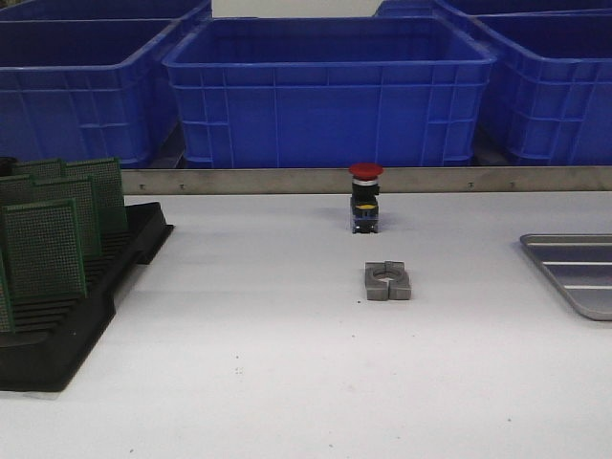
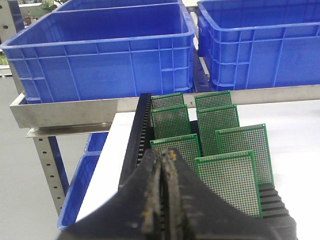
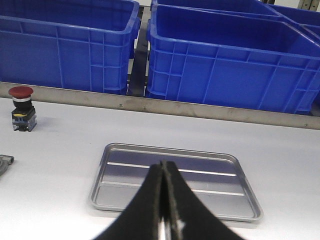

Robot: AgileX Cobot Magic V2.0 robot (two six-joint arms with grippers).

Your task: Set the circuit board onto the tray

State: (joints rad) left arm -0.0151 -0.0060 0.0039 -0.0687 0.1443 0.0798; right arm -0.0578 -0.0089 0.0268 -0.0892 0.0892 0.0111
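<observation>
Several green circuit boards (image 1: pixel 43 249) stand upright in a black slotted rack (image 1: pixel 57 335) at the left of the table; they also show in the left wrist view (image 2: pixel 232 175). The grey metal tray (image 1: pixel 574 273) lies at the right edge, bare; the right wrist view shows it whole (image 3: pixel 125 167). My left gripper (image 2: pixel 164 157) is shut and empty, just short of the nearest boards in the rack (image 2: pixel 135 145). My right gripper (image 3: pixel 163 165) is shut and empty, above the tray's near side. Neither gripper shows in the front view.
A red-capped push button (image 1: pixel 364 196) stands mid-table at the back, with a grey metal clamp block (image 1: pixel 387 281) in front of it. Big blue bins (image 1: pixel 330 91) stand behind a metal rail (image 1: pixel 287 180). The table's left edge runs close beside the rack (image 2: pixel 100 175).
</observation>
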